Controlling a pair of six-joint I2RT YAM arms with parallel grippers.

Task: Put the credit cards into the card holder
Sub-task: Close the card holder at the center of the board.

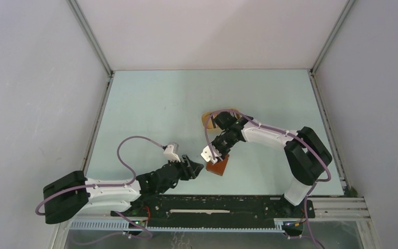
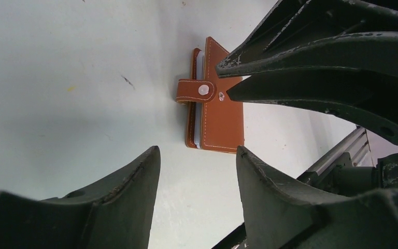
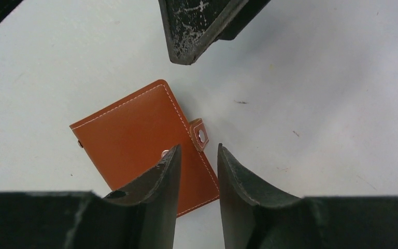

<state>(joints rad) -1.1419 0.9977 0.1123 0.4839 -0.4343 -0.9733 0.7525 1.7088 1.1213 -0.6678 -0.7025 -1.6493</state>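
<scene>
The card holder (image 1: 219, 168) is a reddish-brown leather case lying closed on the table near the front, between the two grippers. Its strap tab (image 2: 196, 92) sticks out unsnapped, and pale pocket edges show along its side. My left gripper (image 2: 197, 150) is open, a short way from the holder, with only bare table between its fingers. My right gripper (image 3: 197, 150) hangs over the holder's strap edge (image 3: 200, 134), its jaws narrow but apart, with nothing between them. The right gripper's tips (image 2: 224, 80) stand by the snap. No credit cards show in any view.
A tan oval tray (image 1: 207, 119) lies behind the right arm, mostly hidden by it. One left finger (image 3: 186, 31) reaches in close beside the holder. The metal rail (image 1: 212, 205) runs along the table's near edge, just beyond the holder.
</scene>
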